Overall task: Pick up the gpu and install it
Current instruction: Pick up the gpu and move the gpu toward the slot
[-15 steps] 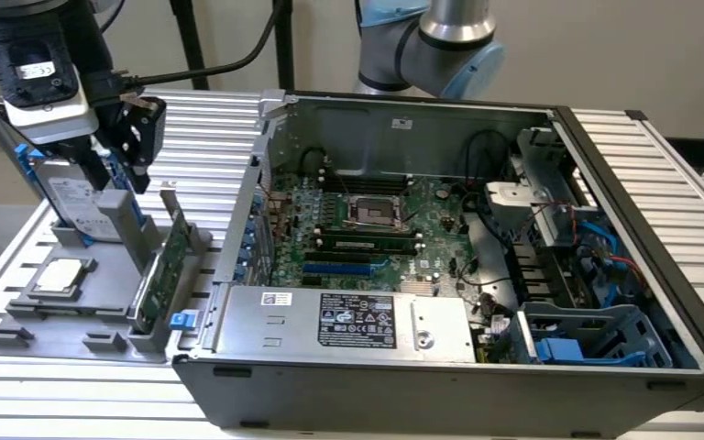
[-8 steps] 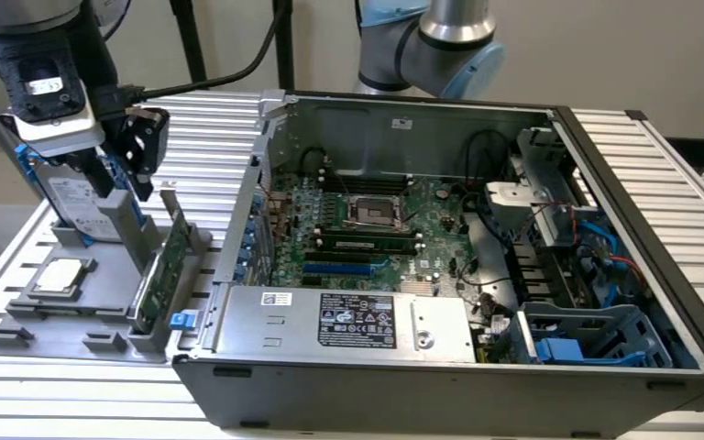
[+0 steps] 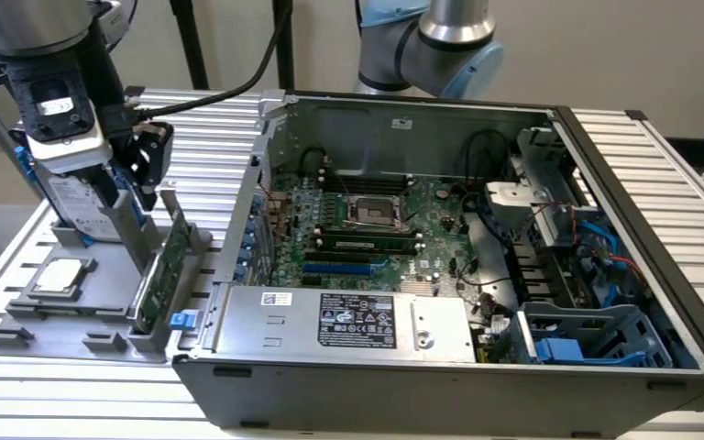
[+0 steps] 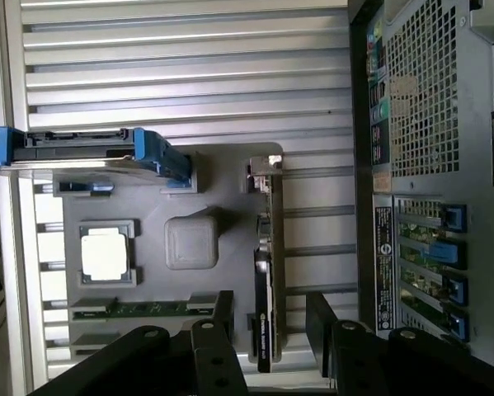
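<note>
The gpu [image 3: 166,266] stands on edge in a slot of the grey fixture [image 3: 34,323], left of the open computer case in the exterior view. It has a green board and a silver bracket at its far end. In the wrist view the gpu [image 4: 265,272] is a thin dark strip seen edge-on. My gripper [image 3: 135,194] hangs just above the card, not touching it. Its jaws are open, and the fingertips [image 4: 223,318] straddle the line of the card around my gripper [image 4: 271,320].
The fixture also holds a silver hard drive with blue rails [image 4: 90,153], a square processor chip [image 4: 105,253], a grey block [image 4: 190,242] and a memory stick [image 4: 139,309]. The case [image 3: 450,390] lies open with its motherboard [image 3: 365,220] exposed. A second arm's base [image 3: 438,41] stands behind.
</note>
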